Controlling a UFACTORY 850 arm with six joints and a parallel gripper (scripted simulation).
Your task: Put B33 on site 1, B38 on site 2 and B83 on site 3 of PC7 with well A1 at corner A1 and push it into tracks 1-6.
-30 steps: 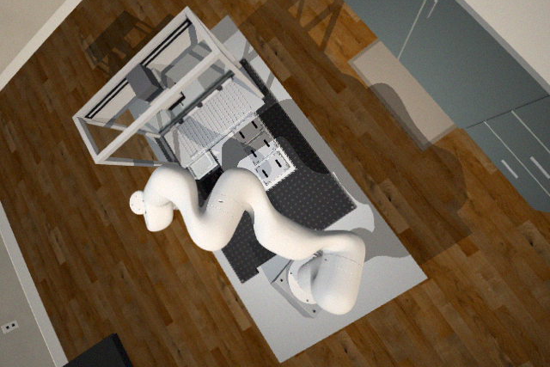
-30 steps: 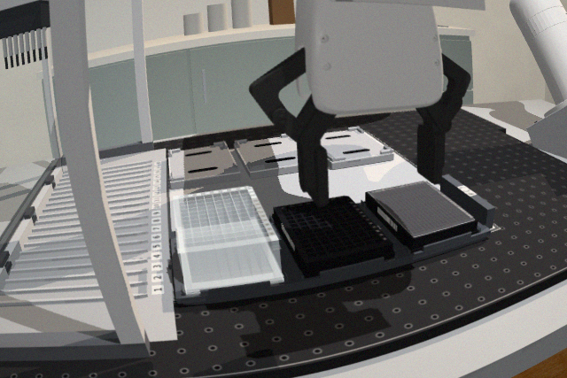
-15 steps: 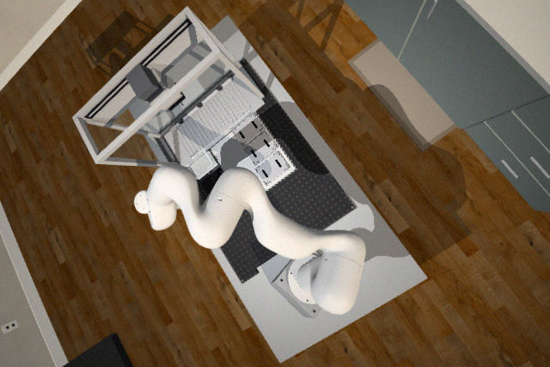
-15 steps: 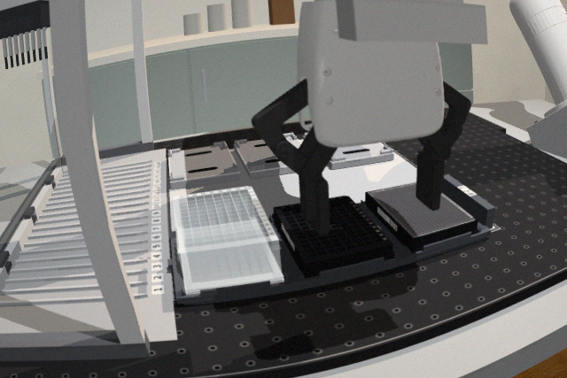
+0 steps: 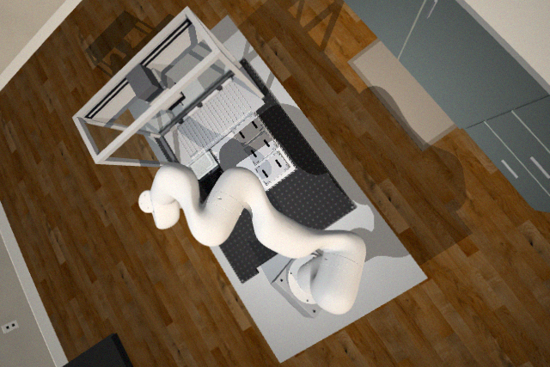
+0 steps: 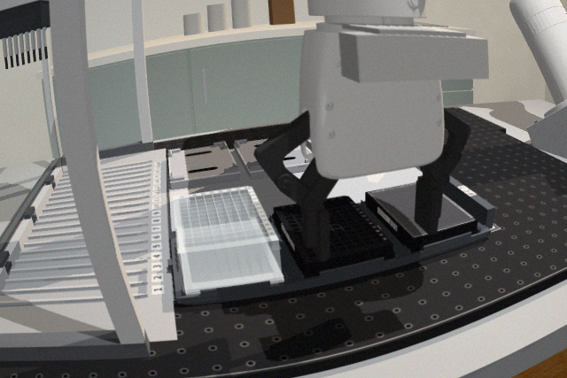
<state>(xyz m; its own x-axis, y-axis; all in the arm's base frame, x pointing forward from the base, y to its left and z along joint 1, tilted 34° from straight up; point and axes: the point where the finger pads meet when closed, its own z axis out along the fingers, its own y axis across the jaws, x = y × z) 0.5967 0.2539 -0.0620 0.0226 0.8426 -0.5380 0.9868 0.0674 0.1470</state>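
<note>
1. The carrier PC7 (image 6: 347, 268) is seen lying on the dark perforated tabletop (image 6: 457, 282), in front of the ribbed loading rails (image 6: 73, 236), with one end next to the numbered strip (image 6: 157, 255).
2. Three plates are carried on PC7: a clear deep block B83 (image 6: 224, 236) nearest the rails, a black 96-well plate B38 (image 6: 353, 232) in the middle, and a dark 384-well plate B33 (image 6: 453, 218) at the far end beside the handle (image 6: 476, 204).
3. The hand (image 6: 373, 236) is lowered over the carrier with its fingers spread wide; nothing is held.
4. One finger (image 6: 315, 227) is seen in front of B38 and the other (image 6: 428, 204) in front of B33; contact cannot be told.
5. The nests (image 6: 205, 163) behind the carrier are seen without plates.
6. In the top view the carrier is largely hidden by the white arm (image 5: 248, 216).
</note>
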